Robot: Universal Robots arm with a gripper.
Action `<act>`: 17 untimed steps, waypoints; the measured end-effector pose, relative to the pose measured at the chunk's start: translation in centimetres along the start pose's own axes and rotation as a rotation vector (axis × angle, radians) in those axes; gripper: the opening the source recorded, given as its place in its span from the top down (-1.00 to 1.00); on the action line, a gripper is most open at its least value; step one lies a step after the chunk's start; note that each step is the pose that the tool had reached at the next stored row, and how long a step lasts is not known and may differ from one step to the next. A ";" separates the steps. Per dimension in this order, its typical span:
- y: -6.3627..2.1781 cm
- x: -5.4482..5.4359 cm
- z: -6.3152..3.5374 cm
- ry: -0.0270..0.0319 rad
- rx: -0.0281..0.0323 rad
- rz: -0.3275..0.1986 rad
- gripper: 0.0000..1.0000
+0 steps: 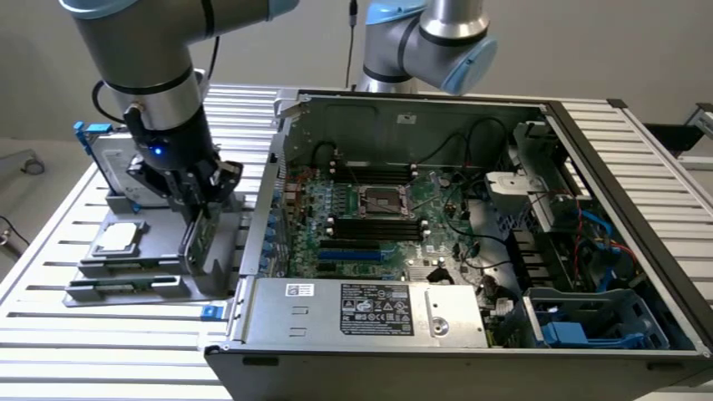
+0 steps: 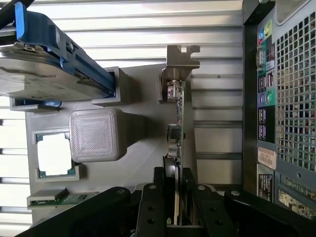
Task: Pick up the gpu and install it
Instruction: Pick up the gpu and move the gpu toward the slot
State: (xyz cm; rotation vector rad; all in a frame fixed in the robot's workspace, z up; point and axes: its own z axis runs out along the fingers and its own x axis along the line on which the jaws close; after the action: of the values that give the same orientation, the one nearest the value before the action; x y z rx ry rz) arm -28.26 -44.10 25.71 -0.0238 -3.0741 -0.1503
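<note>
Wrist view: pincer clamps gpu edge-on, upright in gray holder. Exterior view adds open pc case alongside.

The slatted metal counter carries a grey parts fixture and, beside it, an open computer case.

Exterior view high, angled down over computer case and parts holder, wrist view close above both
</note>
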 end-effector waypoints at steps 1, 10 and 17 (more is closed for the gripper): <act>0.00 -0.1 0.01 -0.0001 0.0000 0.000 0.47; 0.01 -0.4 -0.02 0.0006 0.0018 -0.005 0.47; 0.08 -0.7 -0.02 0.0019 0.0033 -0.018 0.47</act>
State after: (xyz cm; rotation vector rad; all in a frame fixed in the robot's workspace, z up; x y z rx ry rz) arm -27.59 -44.03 25.70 0.0047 -3.0734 -0.1461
